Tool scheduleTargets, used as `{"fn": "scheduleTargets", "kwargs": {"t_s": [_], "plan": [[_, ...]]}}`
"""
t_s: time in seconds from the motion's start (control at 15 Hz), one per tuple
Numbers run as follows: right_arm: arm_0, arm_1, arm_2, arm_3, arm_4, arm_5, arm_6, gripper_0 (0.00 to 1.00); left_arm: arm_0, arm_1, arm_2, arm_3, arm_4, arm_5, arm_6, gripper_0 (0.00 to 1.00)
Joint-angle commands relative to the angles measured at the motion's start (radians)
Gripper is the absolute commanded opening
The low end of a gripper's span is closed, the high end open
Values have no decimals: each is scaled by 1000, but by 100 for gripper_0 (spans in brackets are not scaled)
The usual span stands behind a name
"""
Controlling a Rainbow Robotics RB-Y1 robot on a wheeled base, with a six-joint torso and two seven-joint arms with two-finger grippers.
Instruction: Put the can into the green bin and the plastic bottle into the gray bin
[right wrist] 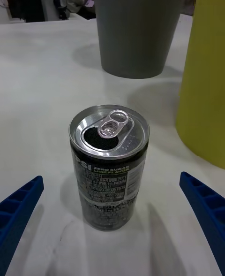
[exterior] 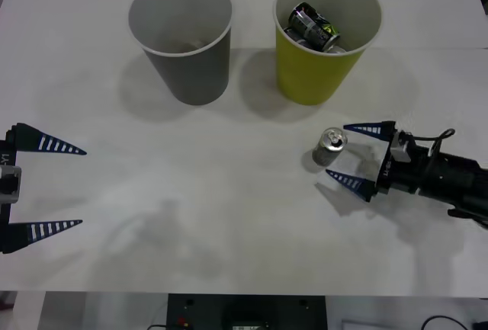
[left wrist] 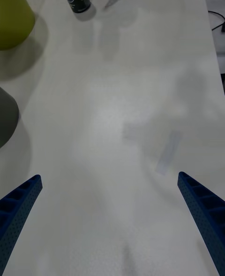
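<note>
The right gripper [exterior: 354,156] is sitting low over the white table [exterior: 229,216] with its blue ribbed fingers [right wrist: 18,205] spread wide, holding nothing. The can [exterior: 330,147] is standing upright just ahead of the fingertips, its long axis vertical and its opened pull-tab top facing up, centred on the gap between the two fingers but not yet inside it. In the right wrist view the can [right wrist: 109,163] is lining up midway between the finger tips, so the coming move looks like a short straight advance before closing on its sides. This arm is far nearer than the left gripper [exterior: 46,187], which is waiting with fingers apart at the table's left edge. Beyond the can, the green bin [exterior: 324,40] is standing near, already holding other cans. Farther left, close beside it, the gray bin [exterior: 183,36] is standing upright.
</note>
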Motion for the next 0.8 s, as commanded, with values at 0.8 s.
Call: {"fn": "scheduleTargets", "kwargs": {"t_s": [0.8], "plan": [[-6, 85, 29, -2, 1, 99, 9, 100, 0, 0, 0, 0, 0, 0, 0, 100]]}}
